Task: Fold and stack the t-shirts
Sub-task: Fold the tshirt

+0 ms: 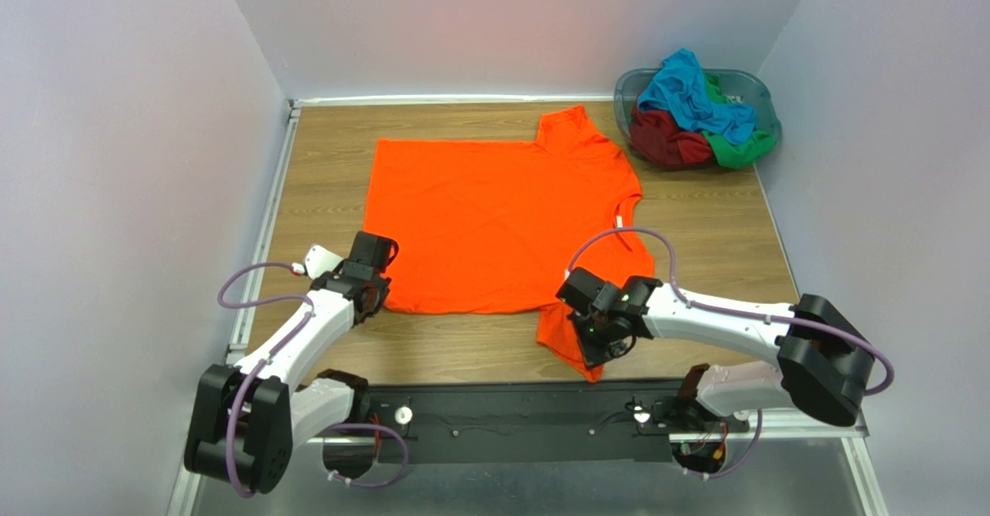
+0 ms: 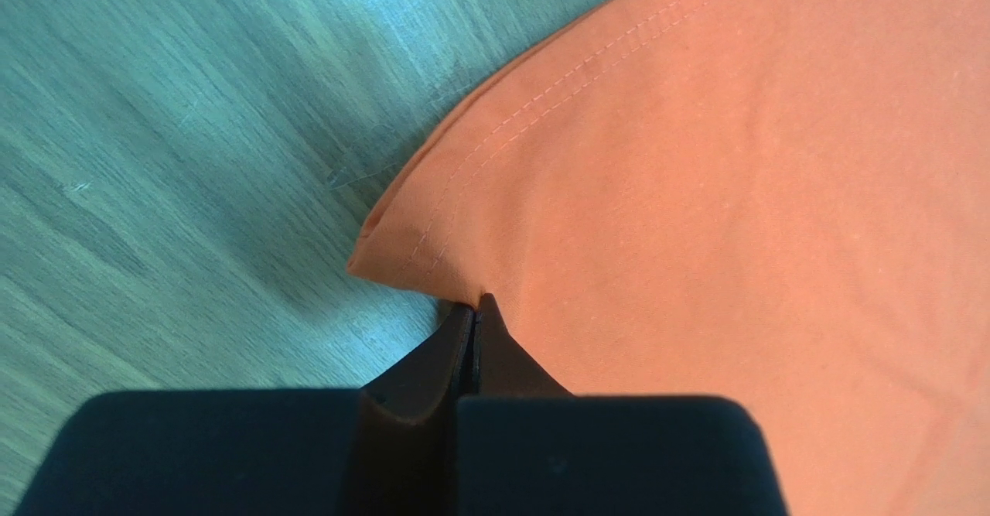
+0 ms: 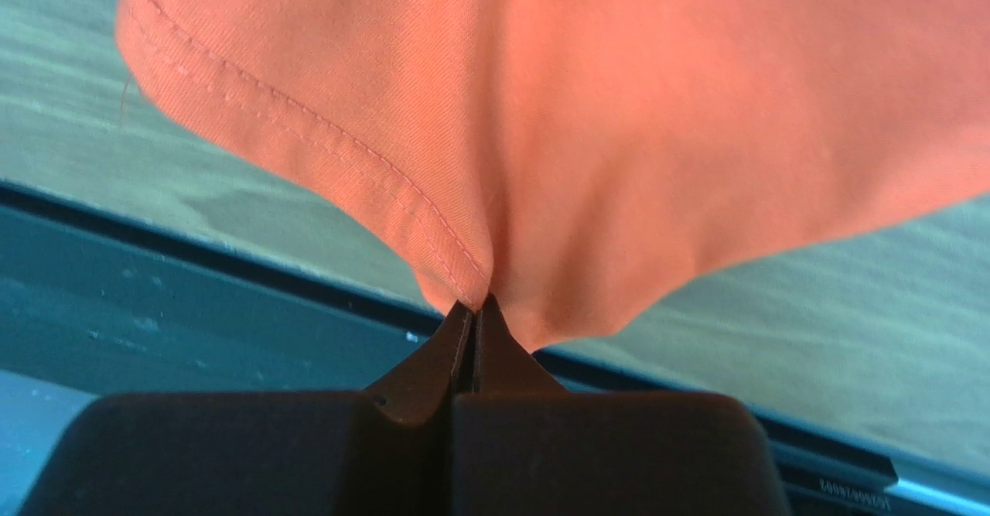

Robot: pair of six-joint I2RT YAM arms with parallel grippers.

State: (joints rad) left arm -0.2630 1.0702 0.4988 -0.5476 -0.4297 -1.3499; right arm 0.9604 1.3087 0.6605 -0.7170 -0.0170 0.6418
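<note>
Both arms reach low and forward: the left gripper [image 2: 475,310] pinches the orange t-shirt [image 1: 500,214] at its hem corner, the right gripper [image 3: 475,310] is clamped on its near sleeve.

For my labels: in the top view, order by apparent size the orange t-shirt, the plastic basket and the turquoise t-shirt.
Largest: bright orange cloth t-shirt.
Then: grey-blue plastic basket.
Smallest: crumpled turquoise cloth t-shirt.

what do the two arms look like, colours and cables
The left arm and right arm have white tube-like links with chunky black joints. A looping lilac cable runs along each. The jaws are black and taper to thin tips.
</note>
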